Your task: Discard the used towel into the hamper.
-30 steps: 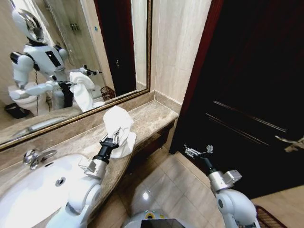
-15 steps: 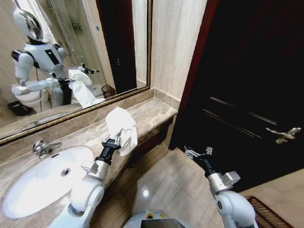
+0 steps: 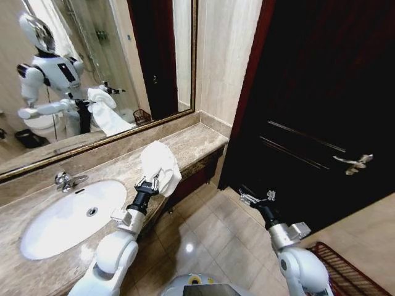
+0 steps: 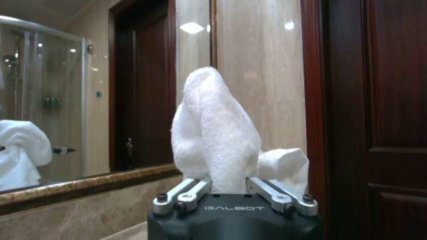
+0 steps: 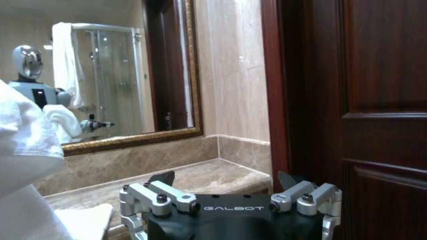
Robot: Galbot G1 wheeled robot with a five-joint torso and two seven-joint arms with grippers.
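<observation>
Towel (image 3: 160,166) clamped in left claw (image 3: 150,183), lifted clear above table (image 3: 191,145) edge. Right claw (image 3: 254,198) empty, fingers spread, over floor near door. Pickup done; hamper (image 3: 342,274) at lower right, drop not yet made.

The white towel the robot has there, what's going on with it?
The left pincer is shut on a white towel, holding it up off the marble counter beside the sink. The right pincer is open and empty, out over the tiled floor in front of the dark door. The reddish-brown hamper sits at the robot's right on the floor, and the towel is not yet in it.
</observation>
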